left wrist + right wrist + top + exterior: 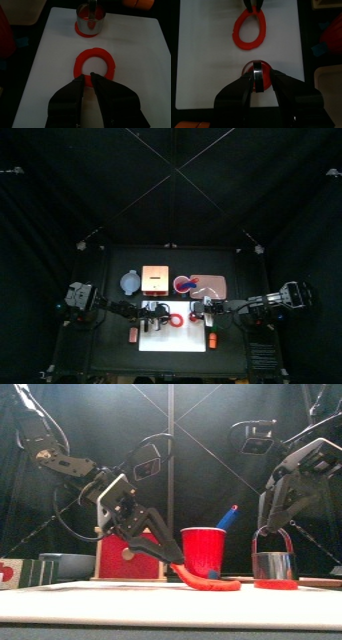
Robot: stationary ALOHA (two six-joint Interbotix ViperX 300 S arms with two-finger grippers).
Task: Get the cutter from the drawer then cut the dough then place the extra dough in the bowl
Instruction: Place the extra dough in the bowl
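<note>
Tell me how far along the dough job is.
Done: the cutter is out and the dough cut, leaving a dough ring on the white board. In hand: the left gripper pinches the ring, the right gripper holds the cutter. Left: moving the ring to the bowl.

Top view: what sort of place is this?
Probably a curtained robot lab booth set up as a toy kitchen: black curtains behind, and a white cutting board carrying a red dough ring and a metal cutter.

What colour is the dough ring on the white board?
Red. The dough ring shows best in the left wrist view.
</note>
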